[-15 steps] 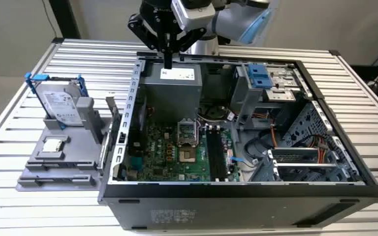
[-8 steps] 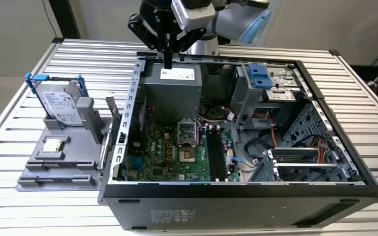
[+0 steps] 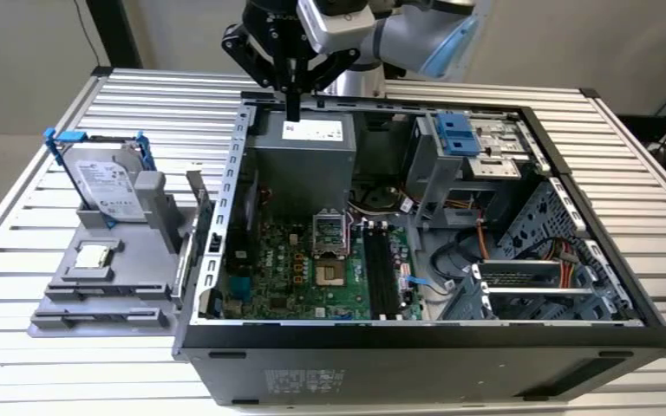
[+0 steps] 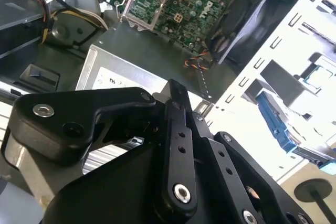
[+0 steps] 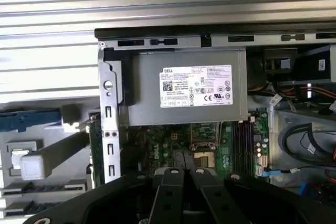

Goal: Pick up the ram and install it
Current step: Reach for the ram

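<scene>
Exterior view, jaws together above power supply (image 3: 304, 169)

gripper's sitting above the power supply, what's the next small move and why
Probably carry the gripper across, at this height, toward the grey parts tray beside the case: it hangs over the power supply, apart from the tray. It does not hold the ram.

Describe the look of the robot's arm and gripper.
The arm is a rounded silver-grey tube with a light-blue cap at its joint. The gripper is matt black, built of flat jointed bars. The second wrist view shows silver pins at its pivots.
</scene>
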You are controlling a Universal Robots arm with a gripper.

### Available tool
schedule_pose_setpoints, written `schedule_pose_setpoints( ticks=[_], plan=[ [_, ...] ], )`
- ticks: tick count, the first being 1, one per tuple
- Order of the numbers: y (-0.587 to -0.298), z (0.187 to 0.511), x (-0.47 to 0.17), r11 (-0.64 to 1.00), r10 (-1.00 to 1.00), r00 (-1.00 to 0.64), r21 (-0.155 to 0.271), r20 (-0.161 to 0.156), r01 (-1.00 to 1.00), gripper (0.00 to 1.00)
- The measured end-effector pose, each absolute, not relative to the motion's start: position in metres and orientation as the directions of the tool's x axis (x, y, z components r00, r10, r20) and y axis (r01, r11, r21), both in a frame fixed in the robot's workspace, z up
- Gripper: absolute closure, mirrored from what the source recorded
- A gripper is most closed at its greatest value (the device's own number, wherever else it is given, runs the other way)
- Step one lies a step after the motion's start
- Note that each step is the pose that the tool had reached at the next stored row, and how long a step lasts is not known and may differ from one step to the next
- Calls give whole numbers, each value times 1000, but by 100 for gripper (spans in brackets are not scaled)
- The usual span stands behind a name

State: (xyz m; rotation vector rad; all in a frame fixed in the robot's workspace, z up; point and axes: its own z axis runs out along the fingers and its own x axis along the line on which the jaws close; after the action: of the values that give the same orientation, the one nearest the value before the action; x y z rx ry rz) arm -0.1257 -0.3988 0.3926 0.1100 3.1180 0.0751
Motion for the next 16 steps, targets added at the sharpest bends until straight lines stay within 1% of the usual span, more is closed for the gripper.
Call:
schedule_pose_setpoints(
  ticks=[16],
  plan=[
    [-399,393,-154,997,67,-998,49,-19,66,100]
  ],
)
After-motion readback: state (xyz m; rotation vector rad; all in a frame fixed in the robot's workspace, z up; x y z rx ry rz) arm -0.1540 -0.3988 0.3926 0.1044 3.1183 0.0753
